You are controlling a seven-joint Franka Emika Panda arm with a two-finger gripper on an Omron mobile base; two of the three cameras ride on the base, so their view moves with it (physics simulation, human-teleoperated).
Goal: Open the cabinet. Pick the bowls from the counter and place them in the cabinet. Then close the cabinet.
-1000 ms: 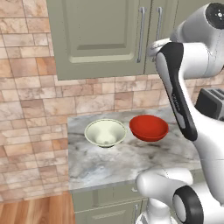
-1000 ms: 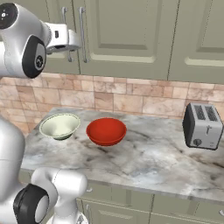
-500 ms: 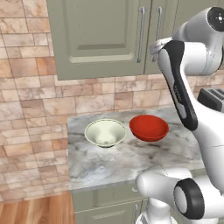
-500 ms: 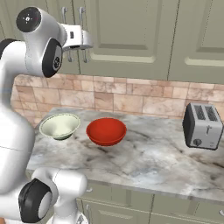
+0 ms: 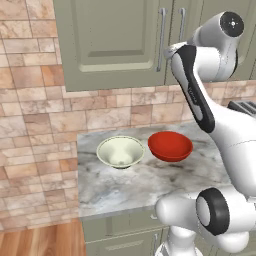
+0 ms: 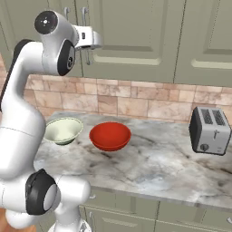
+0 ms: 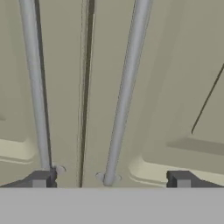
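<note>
We see the two-finger gripper [image 7: 110,179] with its jaws spread wide and nothing held between them; the dark fingertips [image 7: 40,178] stand close before the sage-green wall cabinet [image 7: 175,87]. Its two raised-panel doors are shut, meeting at a dark vertical seam. The right-hand long silver bar handle [image 7: 124,92] rises between the fingertips, its foot nearer the left one; the left-hand silver bar handle [image 7: 36,87] runs up directly above the left fingertip. In the right base view, the gripper [image 6: 87,47] is raised at the level of the cabinet's [image 6: 136,31] lower door panels, by the handles.

Below, the grey-white marbled stone counter [image 5: 135,187] carries both bowls. The cream-white round bowl [image 5: 120,152] sits to the left, and the glossy red round bowl [image 5: 170,146] just beside it to the right, both upright. In the right base view, a silver two-slot toaster [image 6: 209,130] stands well apart from the red bowl [image 6: 110,136], farther right on the counter [image 6: 172,167]. A tan brick wall [image 5: 35,125] backs the counter.
</note>
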